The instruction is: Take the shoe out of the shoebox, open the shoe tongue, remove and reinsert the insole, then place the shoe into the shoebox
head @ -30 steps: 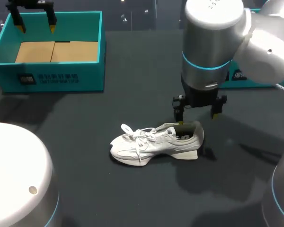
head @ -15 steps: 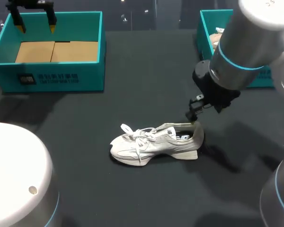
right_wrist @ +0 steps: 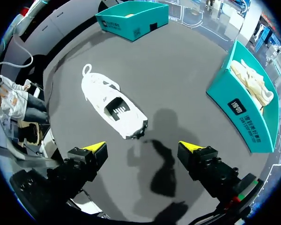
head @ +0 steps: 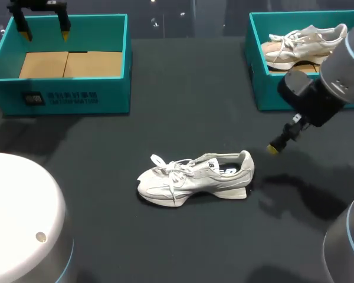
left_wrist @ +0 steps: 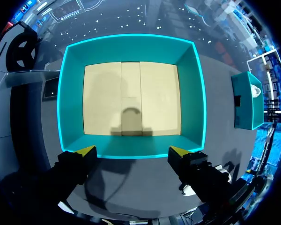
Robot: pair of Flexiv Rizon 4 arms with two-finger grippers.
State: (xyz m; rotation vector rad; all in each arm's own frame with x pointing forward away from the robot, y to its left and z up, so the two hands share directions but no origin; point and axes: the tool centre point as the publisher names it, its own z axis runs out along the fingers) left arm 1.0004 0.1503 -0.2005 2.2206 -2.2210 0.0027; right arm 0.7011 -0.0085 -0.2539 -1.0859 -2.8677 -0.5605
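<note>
A white shoe stands upright on its sole near the middle of the dark table. Its toe points to 9 o'clock and its heel to 3 o'clock, and its laces lie loose over the tongue. The right gripper hangs above the bare tabletop at about 3 o'clock from the heel, near the shoe but clear of it. Its yellow-tipped fingers are spread wide and grip nothing; its wrist view shows the shoe ahead of the fingers, heel nearest. At the table's 2 o'clock corner sits a teal right shoebox, with a second pale shoe lying inside. At 10 o'clock sits the teal left shoebox, its tan cardboard floor in plain sight. The left gripper hovers over that box's near rim (well apart from the shoe), its fingers likewise wide apart and holding nothing.
</note>
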